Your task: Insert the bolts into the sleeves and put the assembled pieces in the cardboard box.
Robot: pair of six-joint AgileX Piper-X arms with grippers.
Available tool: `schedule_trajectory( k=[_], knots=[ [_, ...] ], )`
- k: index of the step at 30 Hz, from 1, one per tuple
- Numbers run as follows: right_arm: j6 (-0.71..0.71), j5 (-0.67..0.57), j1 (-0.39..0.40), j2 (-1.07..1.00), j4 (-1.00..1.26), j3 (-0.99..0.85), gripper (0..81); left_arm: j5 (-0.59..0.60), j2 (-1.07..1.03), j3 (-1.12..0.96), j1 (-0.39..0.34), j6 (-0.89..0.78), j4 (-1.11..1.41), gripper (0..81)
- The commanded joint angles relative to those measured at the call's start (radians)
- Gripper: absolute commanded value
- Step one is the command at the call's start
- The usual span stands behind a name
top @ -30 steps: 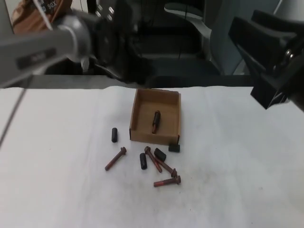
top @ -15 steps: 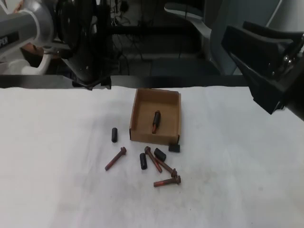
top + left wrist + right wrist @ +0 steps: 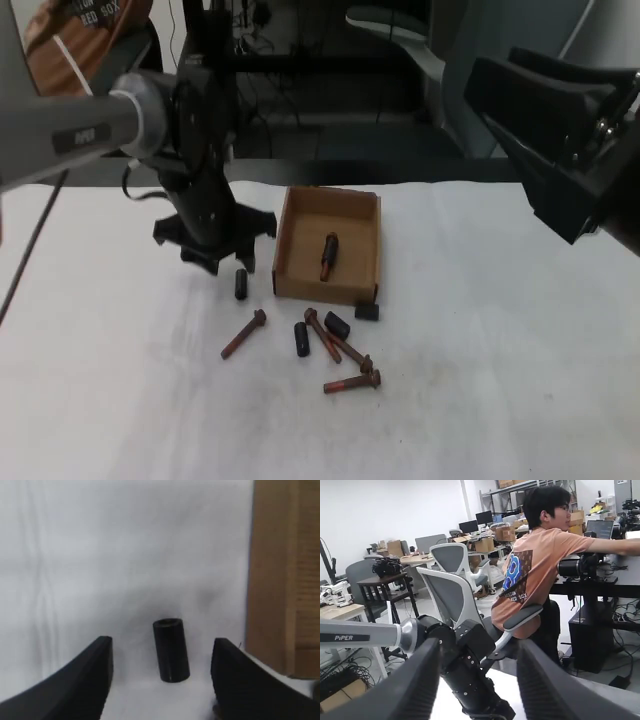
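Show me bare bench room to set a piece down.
Free: the bench right of the cardboard box, and its near left corner. Crowded: bolts and sleeves before the box; the left tool hangs over the lone sleeve.

High view: behind the arms, facing forward and down over the whole bench (image 3: 500,380). Left wrist view: close above the sleeve (image 3: 171,650) beside the cardboard box (image 3: 272,580), both shared with the high view. Right wrist view: raised, facing left and level toward the left arm (image 3: 455,650).

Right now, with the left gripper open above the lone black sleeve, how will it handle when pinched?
The sleeve lies on its side, so an off-centre touch from the left gripper may roll it. It looks rigid and probably won't deform. Its smooth curved wall could slip.
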State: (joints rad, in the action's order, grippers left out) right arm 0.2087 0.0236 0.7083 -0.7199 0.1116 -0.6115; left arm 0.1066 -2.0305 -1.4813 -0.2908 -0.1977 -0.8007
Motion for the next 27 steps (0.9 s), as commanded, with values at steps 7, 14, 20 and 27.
schedule_trajectory(
  k=[7,14,20,27],
  knots=[
    [0.001,-0.008,-0.005,0.01,-0.01,-0.007,46.1,0.0,-0.032,-0.005,-0.021,-0.006,0.038,54.6],
    [0.001,-0.008,-0.005,0.01,-0.01,-0.007,46.1,0.0,-0.079,-0.005,-0.028,-0.036,0.027,53.6],
    [0.001,-0.008,-0.005,0.01,-0.01,-0.007,46.1,-0.007,-0.084,-0.005,-0.032,-0.03,0.004,1.4],
    [0.001,-0.008,-0.005,0.01,-0.032,-0.007,46.1,0.004,-0.075,-0.005,-0.033,0.026,-0.055,1.7]
  ],
)
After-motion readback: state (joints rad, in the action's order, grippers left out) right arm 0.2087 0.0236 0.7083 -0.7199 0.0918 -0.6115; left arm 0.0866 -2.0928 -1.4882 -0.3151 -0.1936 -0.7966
